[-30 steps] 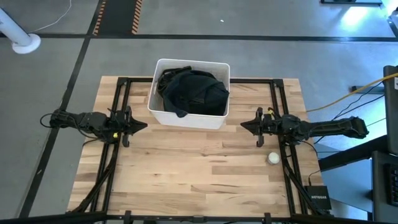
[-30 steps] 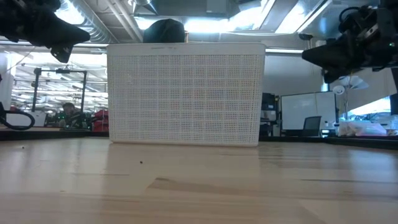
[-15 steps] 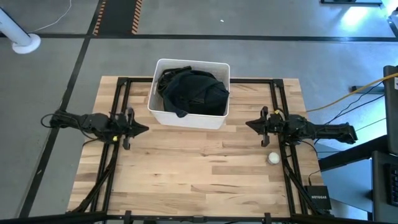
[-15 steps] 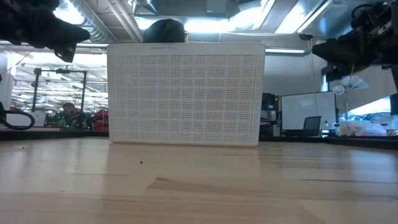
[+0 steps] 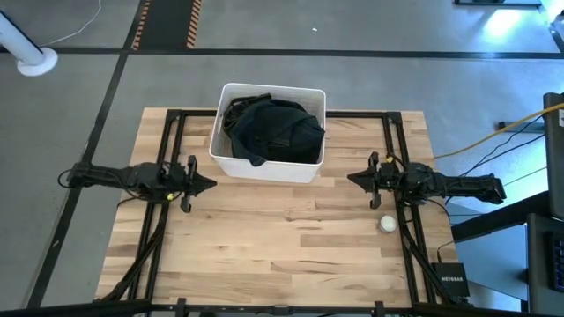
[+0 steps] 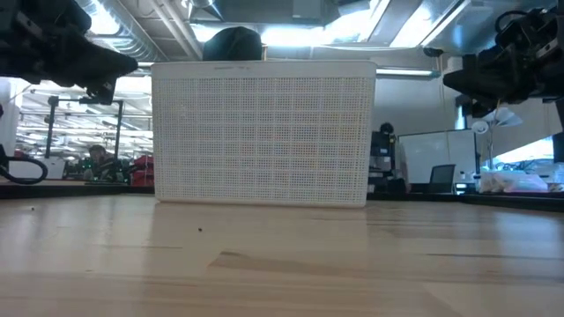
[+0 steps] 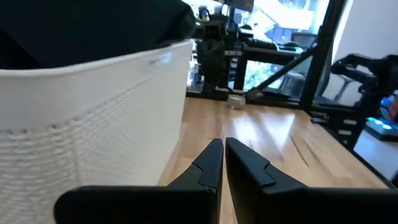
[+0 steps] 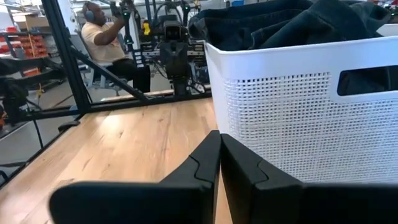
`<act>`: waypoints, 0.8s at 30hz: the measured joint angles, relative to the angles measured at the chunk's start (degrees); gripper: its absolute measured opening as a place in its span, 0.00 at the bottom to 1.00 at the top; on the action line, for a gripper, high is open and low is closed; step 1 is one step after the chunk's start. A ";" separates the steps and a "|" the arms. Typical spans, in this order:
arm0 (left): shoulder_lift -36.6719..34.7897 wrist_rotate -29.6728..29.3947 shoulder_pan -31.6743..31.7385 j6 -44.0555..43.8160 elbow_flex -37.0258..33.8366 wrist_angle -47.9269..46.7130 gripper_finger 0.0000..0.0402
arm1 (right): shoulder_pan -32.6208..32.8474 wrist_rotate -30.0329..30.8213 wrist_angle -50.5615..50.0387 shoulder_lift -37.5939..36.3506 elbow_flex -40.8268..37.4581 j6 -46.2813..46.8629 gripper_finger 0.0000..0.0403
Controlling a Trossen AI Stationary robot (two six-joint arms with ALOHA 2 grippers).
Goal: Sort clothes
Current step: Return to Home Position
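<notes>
The clothes (image 5: 273,128) are a dark heap lying in the white bin (image 5: 264,169) at the table's far middle, rising above its rim (image 6: 233,42). My left gripper (image 5: 212,184) hovers to the left of the bin's near corner, shut and empty, pointing level toward the table's right; the left wrist view shows its fingers (image 7: 221,149) beside the bin wall. My right gripper (image 5: 350,179) hovers to the right of the bin, shut and empty, pointing level toward the left (image 8: 219,140).
A small white round flat-topped object lies on the table near my right arm. Black frame rails (image 5: 167,141) run along both table sides. The near half of the wooden table (image 5: 282,255) is free. A seated person (image 8: 102,37) shows beyond the table.
My left gripper has sunk a little and swung slightly toward the table's near edge, staying shut. The clothes and the bin have not moved.
</notes>
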 joint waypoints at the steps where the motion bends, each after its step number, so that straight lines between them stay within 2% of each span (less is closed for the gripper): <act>1: -0.02 0.84 1.00 -0.06 -0.19 0.50 0.03 | 0.00 -0.02 -0.06 0.02 0.00 -0.01 0.07; 7: 0.22 8.19 7.13 0.07 -2.13 4.57 0.03 | 0.00 -0.10 -0.13 0.00 0.00 -0.03 0.07; 14: 0.42 8.42 11.21 3.42 -2.12 4.51 0.03 | 0.00 -0.12 -0.16 0.00 0.00 -0.03 0.07; 24: 0.57 8.35 11.48 8.23 -2.14 4.51 0.03 | 0.00 -0.09 -0.18 0.00 0.00 -0.03 0.07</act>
